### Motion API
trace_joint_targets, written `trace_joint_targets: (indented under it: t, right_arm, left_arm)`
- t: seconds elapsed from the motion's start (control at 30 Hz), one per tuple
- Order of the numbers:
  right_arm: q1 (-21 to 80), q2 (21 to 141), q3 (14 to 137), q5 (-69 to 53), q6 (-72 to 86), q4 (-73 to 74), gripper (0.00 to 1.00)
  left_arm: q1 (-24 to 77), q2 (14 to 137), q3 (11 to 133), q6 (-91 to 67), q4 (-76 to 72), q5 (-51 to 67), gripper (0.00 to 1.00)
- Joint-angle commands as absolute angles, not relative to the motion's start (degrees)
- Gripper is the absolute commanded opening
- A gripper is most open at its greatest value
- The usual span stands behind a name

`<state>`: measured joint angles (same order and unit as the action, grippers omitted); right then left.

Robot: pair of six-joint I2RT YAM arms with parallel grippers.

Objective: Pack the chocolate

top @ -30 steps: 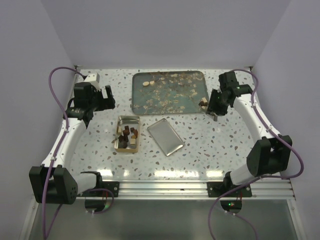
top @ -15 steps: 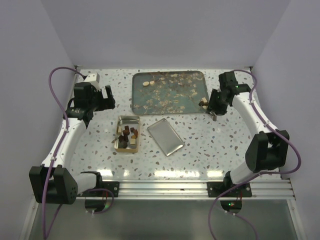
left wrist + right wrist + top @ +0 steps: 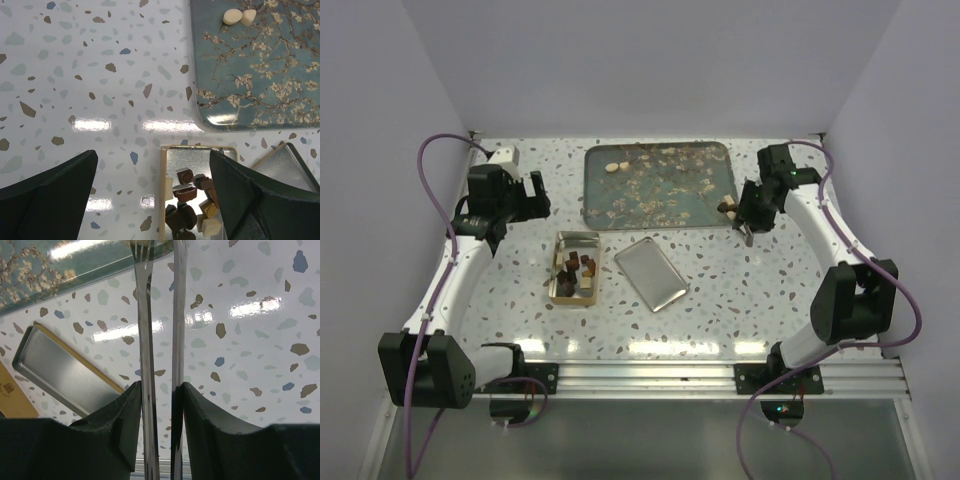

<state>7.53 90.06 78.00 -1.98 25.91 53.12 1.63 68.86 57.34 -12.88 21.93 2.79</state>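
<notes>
Several brown and tan chocolate lumps (image 3: pixel 578 268) lie in the open gold tin (image 3: pixel 560 290). They also show in the left wrist view (image 3: pixel 192 192). Two cream pieces (image 3: pixel 617 167) lie on the teal tray (image 3: pixel 658 215) and show in the left wrist view (image 3: pixel 239 16). My left gripper (image 3: pixel 532 195) hangs open and empty, up and left of the tin (image 3: pixel 153 155). My right gripper (image 3: pixel 752 210) is shut on metal tongs (image 3: pixel 145 340) at the tray's right edge. A small brown lump (image 3: pixel 726 207) sits at the tongs' tip. I cannot tell whether the tongs grip it.
The tin's lid (image 3: pixel 651 273) lies upside down to the right of the tin, below the tray; it also shows in the right wrist view (image 3: pixel 60 370). Walls close in the table at the back and sides.
My right arm has shifted slightly by the tray's right edge, still holding the tongs. The left arm has not moved.
</notes>
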Motion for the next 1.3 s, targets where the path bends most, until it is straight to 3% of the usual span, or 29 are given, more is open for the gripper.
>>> trace_joint_targets:
  t: [0.0, 0.33, 0.7, 1.0, 1.27]
  right_arm:
    - [7.29, 91.23, 80.33, -1.4, 26.45, 53.53, 0.4]
    - [7.21, 93.08, 80.16, -4.92, 27.6, 51.59, 0.38]
    - [7.29, 91.94, 82.26, -9.57, 28.65, 50.28, 0.28]
    - [8.7, 91.76, 88.68, -11.87, 28.74, 52.03, 0.28]
    - [8.7, 91.58, 85.79, -8.79, 27.86, 51.86, 0.29]
  left_arm:
    - [1.23, 68.73, 57.3, -13.01, 19.86, 3.16, 1.0]
    - [1.23, 68.55, 57.13, -13.01, 19.86, 2.81, 1.0]
    - [1.23, 68.55, 57.22, -13.01, 19.86, 2.9, 1.0]
    - [1.23, 68.29, 57.3, -13.1, 19.77, 3.25, 1.0]
    - [1.23, 67.76, 57.13, -13.01, 20.04, 2.9, 1.0]
